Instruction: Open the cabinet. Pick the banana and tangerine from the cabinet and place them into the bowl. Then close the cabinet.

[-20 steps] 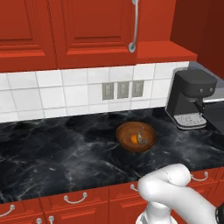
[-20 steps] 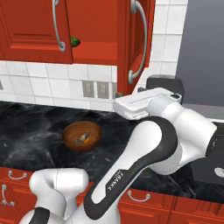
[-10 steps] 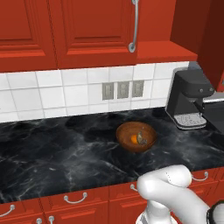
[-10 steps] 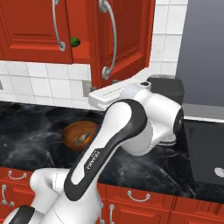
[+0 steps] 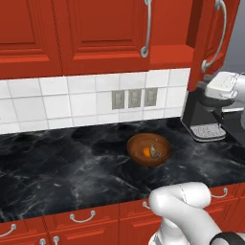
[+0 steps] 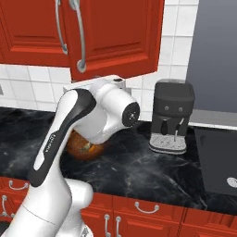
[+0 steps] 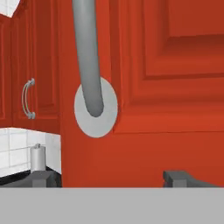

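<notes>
Swinging further shut since a moment ago, the right door of the cabinet (image 6: 115, 32) now stands only partly ajar, and my arm has followed it leftward. On the countertop (image 5: 62, 167) the wooden bowl (image 5: 149, 149) holds the tangerine (image 5: 146, 152) and the dark banana (image 5: 155, 152) side by side. Right of it stands a black coffee machine (image 6: 172, 115). My gripper (image 7: 109, 177) faces the door's silver handle (image 7: 89, 61), fingers (image 7: 179, 177) spread wide, gripping nothing.
</notes>
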